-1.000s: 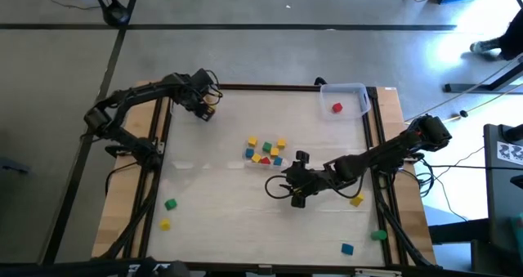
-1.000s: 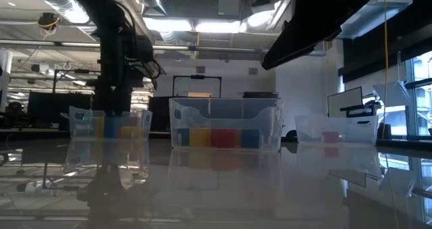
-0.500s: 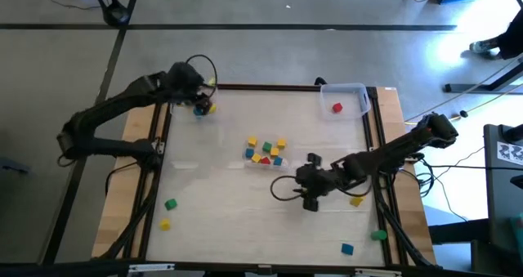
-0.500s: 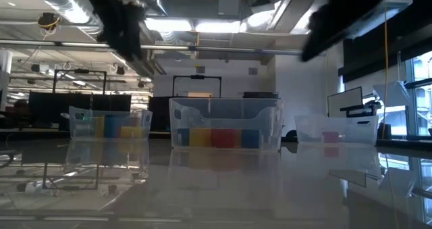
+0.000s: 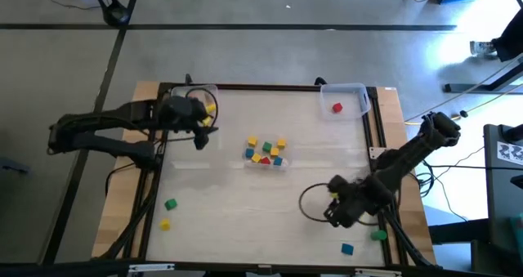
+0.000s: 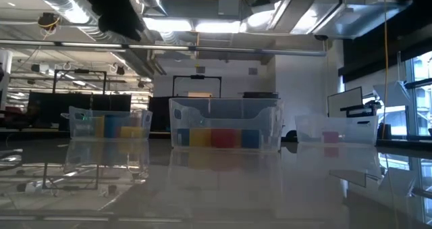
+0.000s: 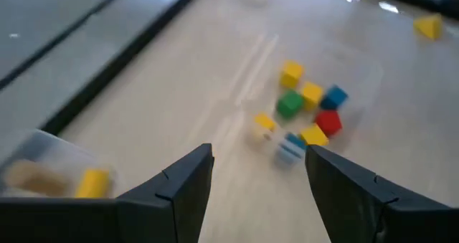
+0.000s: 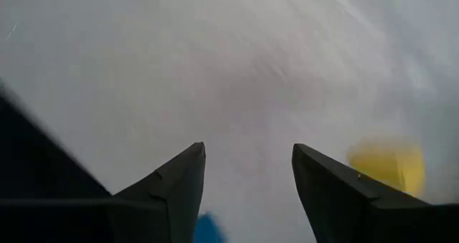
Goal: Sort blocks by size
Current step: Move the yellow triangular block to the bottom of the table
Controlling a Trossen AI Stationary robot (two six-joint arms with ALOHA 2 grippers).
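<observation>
Several small coloured blocks (image 5: 265,151) lie together in a clear bin mid-table. They also show in the left wrist view as blocks (image 7: 310,112). One red block (image 5: 337,107) sits in the far right bin (image 5: 359,91), and a yellow block (image 7: 93,182) sits in the far left bin (image 5: 204,91). Loose blocks lie near the front: green (image 5: 170,203), yellow (image 5: 165,224), blue (image 5: 347,248), green (image 5: 377,236). My left gripper (image 5: 201,136) hangs open beside the far left bin, empty (image 7: 258,153). My right gripper (image 5: 337,214) points down, open and empty (image 8: 247,150), with a yellow block (image 8: 387,164) beside it.
In the low view three clear bins stand in a row across the table: left (image 6: 108,124), middle (image 6: 226,124), right (image 6: 337,131). A dark frame (image 5: 155,187) borders the table. Bare tabletop (image 5: 245,212) lies between the middle bin and the near edge.
My left gripper has drawn back from the far left bin toward the near edge and risen, the arm swinging to the left. My right gripper has gone from mid-table toward the near right corner and rolled and tipped to point down. Neither gap has changed.
</observation>
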